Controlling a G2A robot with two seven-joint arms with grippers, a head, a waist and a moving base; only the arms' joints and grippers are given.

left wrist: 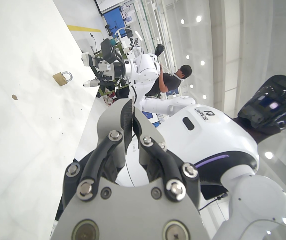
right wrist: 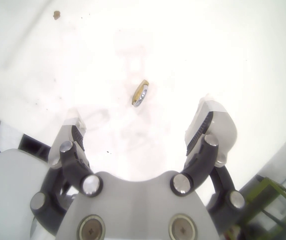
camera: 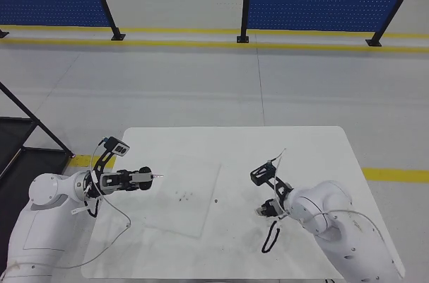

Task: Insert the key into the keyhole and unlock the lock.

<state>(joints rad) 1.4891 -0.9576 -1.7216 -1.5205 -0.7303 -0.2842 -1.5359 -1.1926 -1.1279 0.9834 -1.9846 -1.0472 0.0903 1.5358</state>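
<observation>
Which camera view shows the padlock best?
The left wrist view: the padlock shows its brass body and its shackle clearly. The right wrist view shows the padlock nearly edge-on. In the top view it is too small to tell.

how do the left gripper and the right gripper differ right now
The left gripper is shut; the right gripper is open. The left gripper pinches a thin metal piece, apparently the key, while the right gripper holds nothing. The right gripper sits close to the brass padlock, which lies just ahead of it; the left gripper is well away from it. Both are over the white table.
</observation>
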